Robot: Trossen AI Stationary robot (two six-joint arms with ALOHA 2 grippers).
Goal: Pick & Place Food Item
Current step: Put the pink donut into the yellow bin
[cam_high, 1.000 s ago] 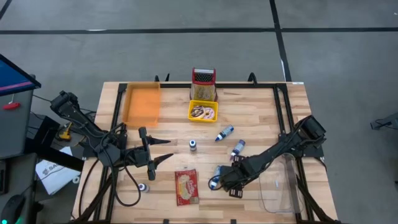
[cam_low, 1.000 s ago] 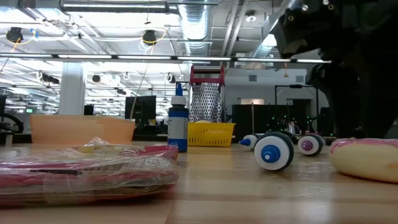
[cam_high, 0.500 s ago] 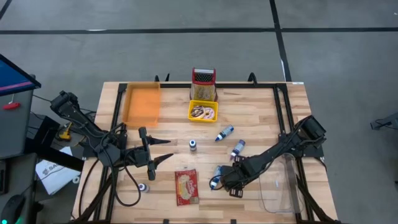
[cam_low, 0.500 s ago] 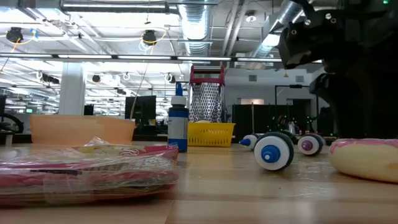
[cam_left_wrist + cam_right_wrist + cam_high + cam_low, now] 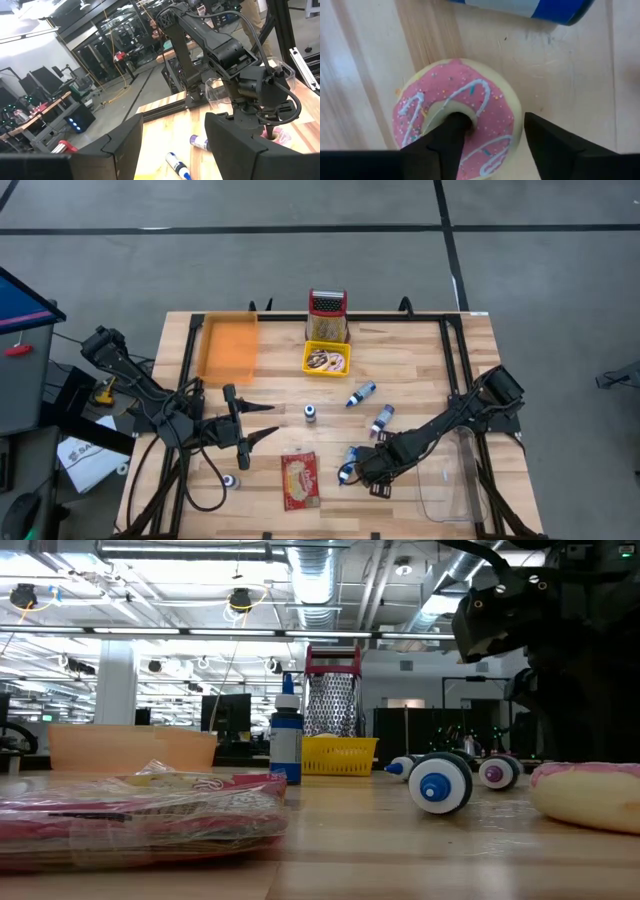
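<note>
Right gripper being held directly over pink-iced sprinkled doughnut lying flat on wooden table; fingers parted, one being lodged in hole, other outside rim. Left gripper being kept well apart, fingers parted, empty.

Right tool lowered to the tabletop, fingers apart, left tool waiting open, hovering level

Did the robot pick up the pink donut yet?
Not yet. The pink donut lies on the wooden table. In hand: the right gripper is down over it, one finger in the hole, one outside the rim. Left: closing, lifting and placing it. The left gripper waits open, apart from it.
</note>
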